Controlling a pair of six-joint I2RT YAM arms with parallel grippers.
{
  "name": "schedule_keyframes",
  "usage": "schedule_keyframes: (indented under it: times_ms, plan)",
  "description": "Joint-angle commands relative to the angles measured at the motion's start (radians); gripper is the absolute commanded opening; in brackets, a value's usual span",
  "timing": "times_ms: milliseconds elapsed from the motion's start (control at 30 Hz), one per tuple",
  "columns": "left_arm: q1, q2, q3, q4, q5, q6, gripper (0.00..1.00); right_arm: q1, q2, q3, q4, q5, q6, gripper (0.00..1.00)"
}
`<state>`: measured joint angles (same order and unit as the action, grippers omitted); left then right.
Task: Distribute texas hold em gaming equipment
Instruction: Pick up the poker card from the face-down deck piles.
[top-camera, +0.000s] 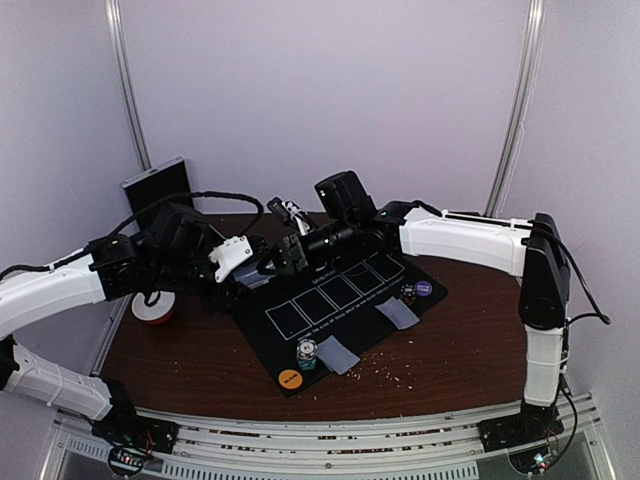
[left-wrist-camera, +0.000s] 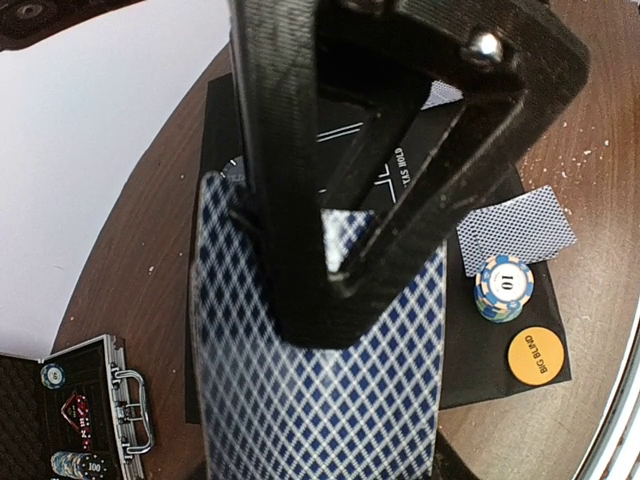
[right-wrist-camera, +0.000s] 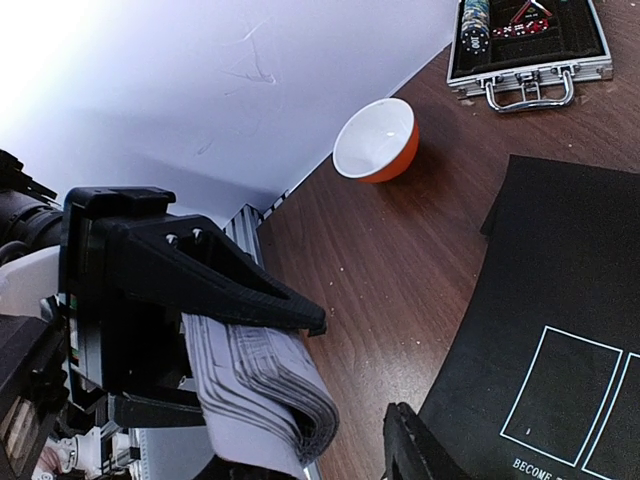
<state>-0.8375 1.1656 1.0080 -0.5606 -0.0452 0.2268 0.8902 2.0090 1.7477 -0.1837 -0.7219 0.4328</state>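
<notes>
Overhead view: two spots along the near edge of the black mat look served. The front one has a card pair, chip stack and orange disc. The right-hand one has a second card pair, second chip stack and purple disc. Outlined boxes look bare. Nothing shows on the far side, but the arms hide part of it.

Left wrist view: left gripper clamped on the deck, patterned backs toward the camera, held above the mat.

Right wrist view: deck seen edge-on and thick, so plenty left to deal. Right gripper is just beside the deck. Both fingertips show, apart, but I can't tell whether it has a card.

My read: partway through, mid-deal.
</notes>
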Motion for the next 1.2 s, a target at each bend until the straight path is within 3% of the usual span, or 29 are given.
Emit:
schedule_keyframes:
  times_ms: [0, 567, 767, 1033, 1167]
  plan:
    - [0.001, -0.012, 0.002, 0.047, -0.009, -0.001, 0.41, -0.013, -0.042, -0.007, -0.073, 0.048, -0.034, 0.38]
    - [0.000, 0.018, -0.009, 0.042, -0.058, -0.028, 0.41, -0.016, -0.058, 0.015, -0.166, 0.074, -0.084, 0.14]
    - [0.001, 0.031, -0.016, 0.043, -0.088, -0.043, 0.41, -0.023, -0.069, 0.021, -0.194, 0.092, -0.103, 0.00]
    - [0.002, 0.078, -0.047, 0.102, -0.159, -0.124, 0.41, -0.050, -0.134, -0.039, -0.218, 0.141, -0.144, 0.00]
    - [0.026, 0.102, -0.048, 0.113, -0.210, -0.172, 0.40, -0.064, -0.175, -0.033, -0.284, 0.297, -0.233, 0.00]
